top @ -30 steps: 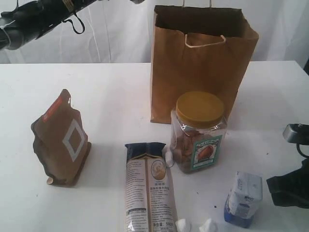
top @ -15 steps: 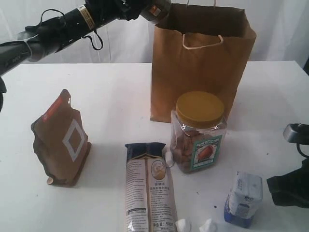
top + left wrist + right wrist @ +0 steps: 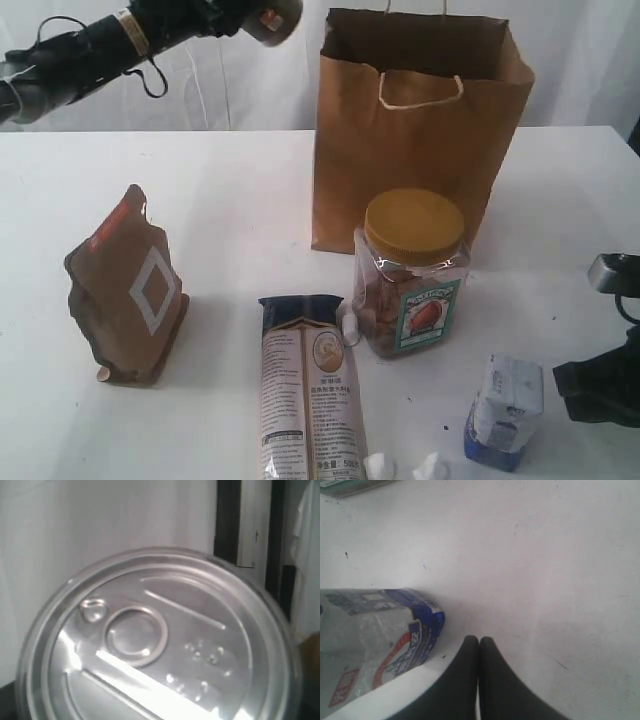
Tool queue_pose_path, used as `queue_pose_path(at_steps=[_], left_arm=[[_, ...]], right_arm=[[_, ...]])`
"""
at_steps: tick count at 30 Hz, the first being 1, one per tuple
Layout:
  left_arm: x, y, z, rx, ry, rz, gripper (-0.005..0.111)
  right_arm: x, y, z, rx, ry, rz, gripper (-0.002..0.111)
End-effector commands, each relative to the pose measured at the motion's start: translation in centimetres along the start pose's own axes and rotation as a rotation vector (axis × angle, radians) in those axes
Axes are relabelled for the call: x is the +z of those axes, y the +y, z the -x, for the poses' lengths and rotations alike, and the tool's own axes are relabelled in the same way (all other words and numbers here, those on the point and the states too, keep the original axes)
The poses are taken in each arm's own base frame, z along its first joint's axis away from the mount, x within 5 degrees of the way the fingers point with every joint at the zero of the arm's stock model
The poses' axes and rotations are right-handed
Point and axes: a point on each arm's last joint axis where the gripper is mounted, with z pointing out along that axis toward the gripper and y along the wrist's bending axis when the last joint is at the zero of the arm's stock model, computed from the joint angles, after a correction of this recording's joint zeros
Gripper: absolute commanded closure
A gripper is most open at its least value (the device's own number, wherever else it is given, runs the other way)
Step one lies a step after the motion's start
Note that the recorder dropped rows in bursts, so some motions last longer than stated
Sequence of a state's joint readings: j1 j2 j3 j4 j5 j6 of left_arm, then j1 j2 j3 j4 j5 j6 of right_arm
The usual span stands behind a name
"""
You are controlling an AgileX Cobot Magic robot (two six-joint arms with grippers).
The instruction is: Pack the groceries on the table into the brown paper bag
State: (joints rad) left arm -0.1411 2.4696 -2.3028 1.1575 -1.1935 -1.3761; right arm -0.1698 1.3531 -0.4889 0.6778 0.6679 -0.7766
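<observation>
The white table (image 3: 230, 210) is the biggest thing here, and the rest stands or lies on it. The brown paper bag (image 3: 415, 150) stands up tall at the back of the table, with its top open and a thin handle hanging over its front.

The long noodle packet (image 3: 310, 400) lies flat in front of the bag, well away from it and close to the camera. The brown pouch (image 3: 130, 290) with a white square on it stands far off to the left of the bag, as the outside camera sees it. The nut jar (image 3: 412, 275) with the yellow lid stands just in front of the bag, by its right corner. The little blue and white carton (image 3: 505, 412) stands well in front of the bag and a bit to its right.

The can (image 3: 160, 640) is up in the air, just left of the bag's top edge. The left gripper (image 3: 255, 15) is clamped on it, and the wrist camera looks right at its shiny pull-tab lid.

The right gripper (image 3: 479, 644) is low over the table, far in front of the bag and to its right. Its two black fingers are pressed together and hold nothing.
</observation>
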Motion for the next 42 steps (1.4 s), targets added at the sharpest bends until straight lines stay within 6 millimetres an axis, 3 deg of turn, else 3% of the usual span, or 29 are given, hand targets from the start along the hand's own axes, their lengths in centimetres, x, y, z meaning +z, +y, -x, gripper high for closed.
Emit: queue_pose_path(at_steps=[1,4,8,17,32,38,42], left_arm=[[-2.0,1.1,6.2,-0.043,-0.115,0.023,0.107],[-2.1,0.1,9.9,-0.082,-0.154,0.003,0.107],[-1.6,-1.1,11.3,-0.108,-0.162,-0.024,0.107],[-1.0,-1.7,10.4,-0.172,-0.061,-0.051,0.107],[0.2,-3.8,11.4,-0.216,0.004,-0.097,0.107],[-0.4,-3.8,11.1,-0.187,0.153,-0.075,0.107],[-0.4,-4.6,12.9,-0.176,0.13,-0.081,0.107]], right_arm=[[0.0,-0.1,0.1,-0.005,-0.019,-0.018,0.108],[0.0,-0.2,0.2,-0.003,-0.027,-0.024,0.108],[0.0,-0.2,0.2,0.0,-0.027,-0.024,0.108],[0.0,-0.2,0.2,-0.004,-0.027,-0.025,0.108],[0.0,0.3,-0.2,-0.005,0.021,0.026,0.108],[0.0,0.3,-0.3,-0.006,0.032,0.035,0.108],[0.0,0.3,-0.3,-0.006,0.027,0.031,0.108]])
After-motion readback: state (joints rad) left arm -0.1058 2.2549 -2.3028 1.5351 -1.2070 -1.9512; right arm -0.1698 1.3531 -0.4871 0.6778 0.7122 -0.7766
